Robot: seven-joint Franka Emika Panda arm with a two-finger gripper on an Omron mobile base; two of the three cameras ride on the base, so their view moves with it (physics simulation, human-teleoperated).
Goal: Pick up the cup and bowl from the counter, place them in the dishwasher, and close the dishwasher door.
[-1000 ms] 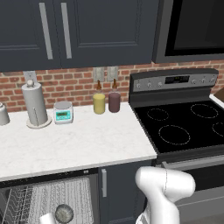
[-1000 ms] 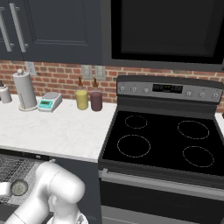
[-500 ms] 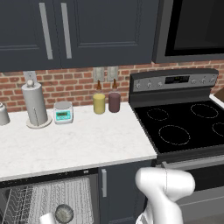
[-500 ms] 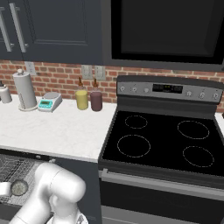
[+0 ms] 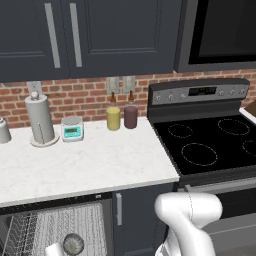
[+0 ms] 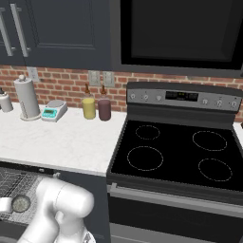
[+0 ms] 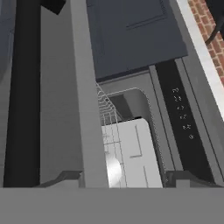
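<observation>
I saw the bowl (image 5: 73, 243) and cup (image 5: 54, 249) already racked in the dishwasher (image 5: 55, 225); its door remained unshut. Gripper (image 7: 124, 180) spread unclear, holding nothing.

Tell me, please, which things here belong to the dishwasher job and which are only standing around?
Job: bowl and cup in the dishwasher rack, dishwasher door.
Standing around: paper towel roll, scale, yellow bottle, maroon bottle, stovetop.

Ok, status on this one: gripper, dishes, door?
Gripper open, empty, low by the dishwasher door. Bowl and cup in the rack. Door open, not yet closed. Nothing blocking it.
</observation>
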